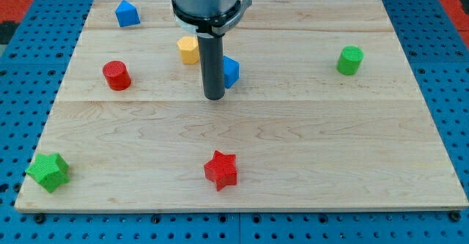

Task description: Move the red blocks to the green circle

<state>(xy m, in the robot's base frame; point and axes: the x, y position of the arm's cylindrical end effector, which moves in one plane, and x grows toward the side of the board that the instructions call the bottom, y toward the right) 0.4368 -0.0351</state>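
My tip (213, 97) stands near the middle of the tabletop (308, 156), a little toward the view's top. I carry no gripper, only the bare rod, so nothing is grasped and nothing can be.

Blue block (231, 71): just beside the rod on the view's right, partly hidden behind it. Touching or not, I cannot tell.
Yellow block (188, 50): just up and left of the rod, also partly covered.

Red cylinder (116, 76): off to the view's left, well apart from my tip.
Red star (221, 170): toward the view's bottom, almost straight below my tip, clear board between us.
Green cylinder (350, 60), the target circle as I read it: far on the view's right, upper half.

Farther out: a blue block (127, 14) at the top left, a green star (48, 172) at the bottom-left corner.

Judgement: neither red block is near the green cylinder; the step in hand looks like the approach. Next move calls for getting my tip round to the left side of a red block, then pushing it rightward. For the red cylinder, the yellow and blue blocks lie close to the line of travel and may get swept along.
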